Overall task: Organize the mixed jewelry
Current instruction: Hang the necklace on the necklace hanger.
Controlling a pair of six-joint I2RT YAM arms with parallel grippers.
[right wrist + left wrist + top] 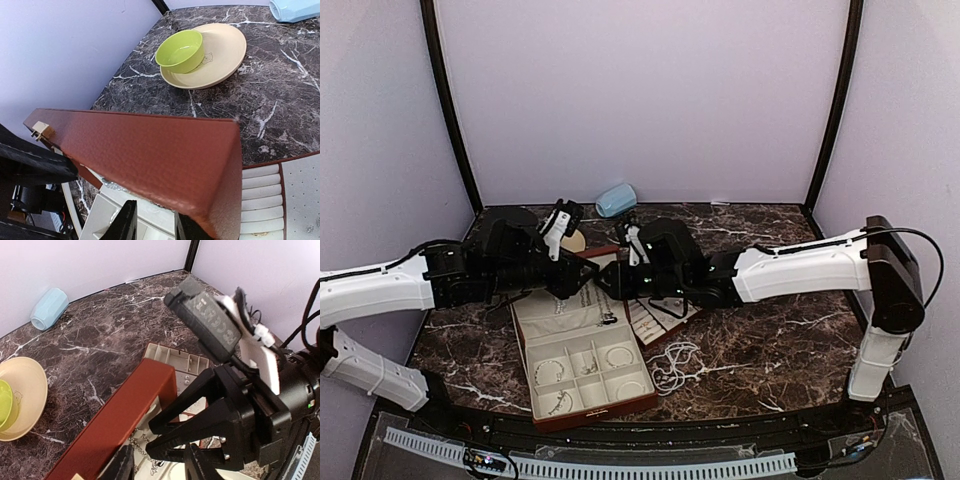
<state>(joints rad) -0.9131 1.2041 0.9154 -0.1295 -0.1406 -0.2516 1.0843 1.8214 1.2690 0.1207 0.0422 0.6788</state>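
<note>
1. L gripper point(159, 460): fingers part-spread, nothing pinched; fine chain point(142, 449) lay under the gap.
2. R gripper point(154, 216): fingers apart by edge of reddish-brown lid point(150, 145); contact unclear.
3. Open case point(600, 412) held bangles point(618, 355) in compartments; bead strand point(675, 365) lay on marble table point(770, 350), just right of case.

The left arm point(380, 285) reaches in from the left with its white forearm nearly level. The right arm point(800, 268) comes in from the right, its elbow raised at the far right. Their black wrists meet at the centre, the left tool point(586, 290) and the right tool point(612, 280) facing each other, tips just beside one another. Both tools' jaws stand partly apart, and the right tool's fingers point(185, 400) splay in a V.
</note>
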